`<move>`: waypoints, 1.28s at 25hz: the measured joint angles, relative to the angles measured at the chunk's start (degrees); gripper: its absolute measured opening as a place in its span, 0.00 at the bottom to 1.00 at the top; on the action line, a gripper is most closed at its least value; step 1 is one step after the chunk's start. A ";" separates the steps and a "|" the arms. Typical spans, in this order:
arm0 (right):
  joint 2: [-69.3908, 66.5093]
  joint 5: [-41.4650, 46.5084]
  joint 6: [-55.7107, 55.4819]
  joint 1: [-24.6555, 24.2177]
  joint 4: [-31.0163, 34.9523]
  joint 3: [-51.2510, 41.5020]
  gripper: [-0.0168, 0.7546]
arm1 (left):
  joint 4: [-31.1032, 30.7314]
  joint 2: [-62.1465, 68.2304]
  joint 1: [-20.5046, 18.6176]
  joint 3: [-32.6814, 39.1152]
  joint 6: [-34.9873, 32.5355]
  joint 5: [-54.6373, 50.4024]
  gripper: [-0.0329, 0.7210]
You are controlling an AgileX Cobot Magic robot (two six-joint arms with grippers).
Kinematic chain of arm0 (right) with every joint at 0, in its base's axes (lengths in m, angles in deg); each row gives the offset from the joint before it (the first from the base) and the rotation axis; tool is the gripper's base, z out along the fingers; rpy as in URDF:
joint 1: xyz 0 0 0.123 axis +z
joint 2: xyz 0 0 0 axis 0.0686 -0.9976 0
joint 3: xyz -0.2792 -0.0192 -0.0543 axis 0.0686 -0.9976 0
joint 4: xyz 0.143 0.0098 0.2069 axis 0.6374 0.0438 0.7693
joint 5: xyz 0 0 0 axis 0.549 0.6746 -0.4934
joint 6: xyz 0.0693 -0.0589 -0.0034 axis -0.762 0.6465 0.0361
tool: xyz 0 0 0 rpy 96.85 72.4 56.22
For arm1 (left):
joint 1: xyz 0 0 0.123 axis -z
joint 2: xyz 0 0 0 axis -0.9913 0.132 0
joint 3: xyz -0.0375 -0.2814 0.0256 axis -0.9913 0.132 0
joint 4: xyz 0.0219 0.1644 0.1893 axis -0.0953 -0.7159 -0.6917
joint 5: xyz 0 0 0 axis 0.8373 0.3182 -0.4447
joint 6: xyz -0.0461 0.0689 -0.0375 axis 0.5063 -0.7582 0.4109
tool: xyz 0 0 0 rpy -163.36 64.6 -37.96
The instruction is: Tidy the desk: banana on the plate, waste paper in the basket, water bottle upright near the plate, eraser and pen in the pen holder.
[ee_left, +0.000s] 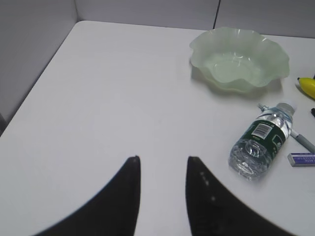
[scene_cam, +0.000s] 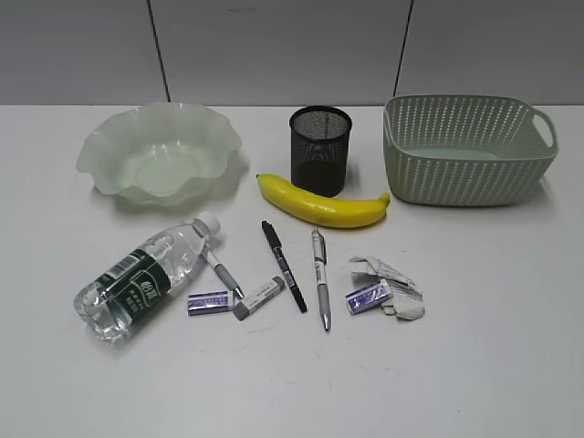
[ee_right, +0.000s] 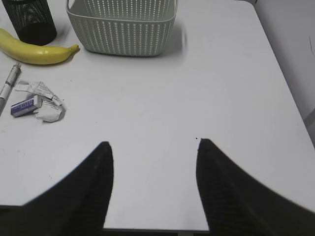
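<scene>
The banana (scene_cam: 319, 206) lies on the desk (scene_cam: 493, 356) in front of the black mesh pen holder (scene_cam: 320, 153). At the back left stands the empty wavy green plate (scene_cam: 102, 151), at the back right the empty basket (scene_cam: 456, 169). The water bottle (scene_cam: 146, 278) lies on its side, cap toward the plate. A black pen (scene_cam: 284, 266), a silver pen (scene_cam: 320, 279) and a grey pen (scene_cam: 222, 272) lie mid-desk. One eraser (scene_cam: 368, 297) rests against the waste paper (scene_cam: 399, 285). My left gripper (ee_left: 162, 158) is open over bare desk left of the bottle (ee_left: 260, 140). My right gripper (ee_right: 153, 142) is open, empty, near the front edge.
Two more erasers (scene_cam: 209, 303) (scene_cam: 259, 297) lie between the bottle and the black pen. Neither arm shows in the exterior view. Grey partition walls close the desk's back and sides. Bare tabletop stretches along the front and the right side.
</scene>
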 joint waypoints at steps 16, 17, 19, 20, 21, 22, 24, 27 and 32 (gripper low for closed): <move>0.00 0.00 0.00 0.00 0.00 0.00 0.59 | 0.00 0.00 0.00 0.00 0.00 0.00 0.36; 0.00 0.00 0.00 0.00 0.00 0.00 0.59 | 0.00 0.00 0.00 0.00 0.00 0.00 0.36; 0.00 0.00 0.00 0.00 0.00 0.00 0.59 | 0.00 0.00 0.00 0.00 0.00 0.00 0.36; 0.00 0.00 0.00 0.00 0.00 0.00 0.59 | 0.00 0.00 0.00 0.00 0.00 0.00 0.36; 0.00 0.00 0.00 0.00 0.00 0.00 0.59 | 0.00 0.00 0.00 0.00 0.00 0.00 0.36; 0.00 0.00 0.00 0.00 0.00 0.00 0.59 | 0.00 0.00 0.00 0.00 0.00 0.00 0.36; 0.00 0.00 0.00 0.00 0.00 0.00 0.59 | 0.00 0.00 0.00 0.00 0.00 0.00 0.36; 0.00 0.00 0.00 0.00 0.00 0.00 0.59 | 0.00 0.00 0.00 0.00 0.00 0.00 0.36; 0.00 0.00 0.00 0.00 0.00 0.00 0.59 | 0.00 0.00 0.00 0.00 0.00 0.00 0.36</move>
